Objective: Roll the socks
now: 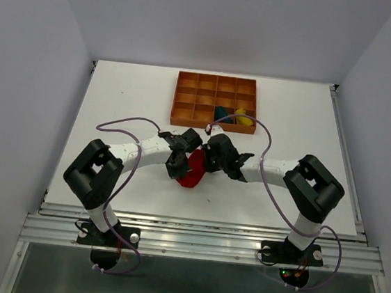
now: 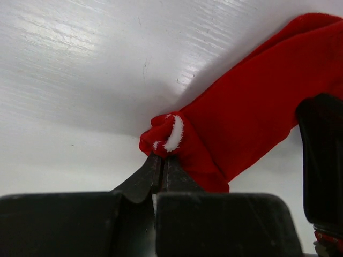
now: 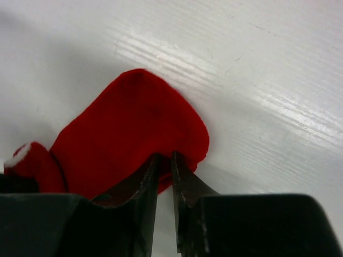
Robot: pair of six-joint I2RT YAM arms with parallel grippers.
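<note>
**Top external view: red sock between both arms, two bundles in the tray**

Top external coverage shows the red sock (image 1: 193, 171) near the middle of the bench (image 1: 130, 98), bunched between the two wrists and just in front of the tray (image 1: 175, 99). Two small bundles, the teal sock (image 1: 222, 113) and the yellow sock (image 1: 242, 115), are seen side by side in the tray's near row, towards its right. Both are judged to be rolled, so the red one is taken to be the last.

From the left wrist, the left jaws are seen pressed fully together. A crumpled end of the red sock, marked by a white fleck, is nipped at their tips. From the right wrist, the right jaws are seen with only a thin slit between them, set against the edge of the sock's rounded end. Whether cloth is caught in that slit cannot be told.

The sock is judged to be light, soft and limp: no shape will be kept unless it is held, and a loose roll can be expected to spring open. A hold is best taken at the very ends — a pinch through both layers at the edge — so that the middle is left free to be turned over on itself. Thin knit can slip from narrow tips, so a deep bite is advised.
</note>
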